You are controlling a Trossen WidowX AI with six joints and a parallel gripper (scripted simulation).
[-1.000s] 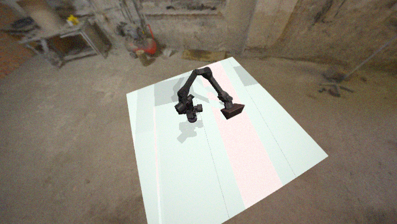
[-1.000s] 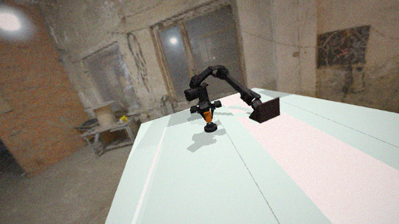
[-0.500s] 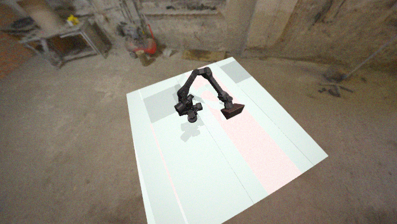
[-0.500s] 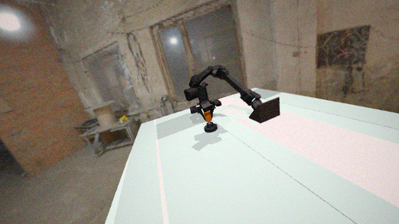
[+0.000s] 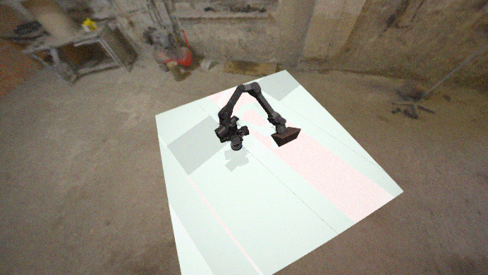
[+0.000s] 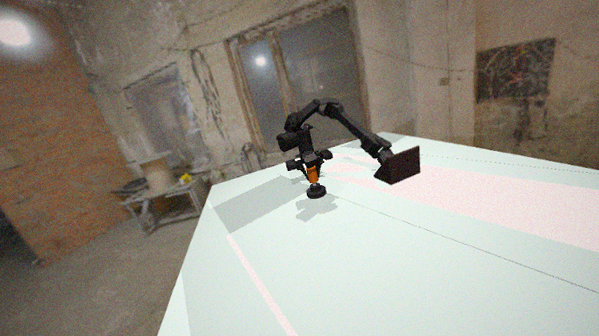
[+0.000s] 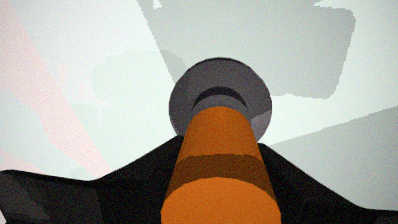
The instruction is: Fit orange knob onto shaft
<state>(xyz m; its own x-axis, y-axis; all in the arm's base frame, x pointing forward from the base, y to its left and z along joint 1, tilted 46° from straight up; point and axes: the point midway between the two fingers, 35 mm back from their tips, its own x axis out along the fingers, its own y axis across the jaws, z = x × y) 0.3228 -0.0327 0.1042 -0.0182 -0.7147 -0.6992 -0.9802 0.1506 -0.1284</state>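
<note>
The orange knob (image 6: 312,174) (image 7: 220,200) is held upright between the two black fingers of my gripper (image 6: 312,171) (image 7: 219,146), which is shut on it. The dark round pedestal (image 5: 236,147) (image 6: 316,193) (image 7: 186,90) stands on the table directly below the knob. In the exterior view a small greyish gap shows between the knob's lower end and the pedestal. The D-shaped shaft is mostly hidden, and its flat side cannot be made out. The knob's hole is hidden underneath. In the top view the arm covers the knob.
The arm's dark wedge-shaped base (image 5: 287,136) (image 6: 399,165) stands on the pale table (image 5: 226,204) (image 6: 363,278), to the right of the pedestal in the top and exterior views. The arm arches from it over to the pedestal. Shadows and pinkish light bands lie across the table.
</note>
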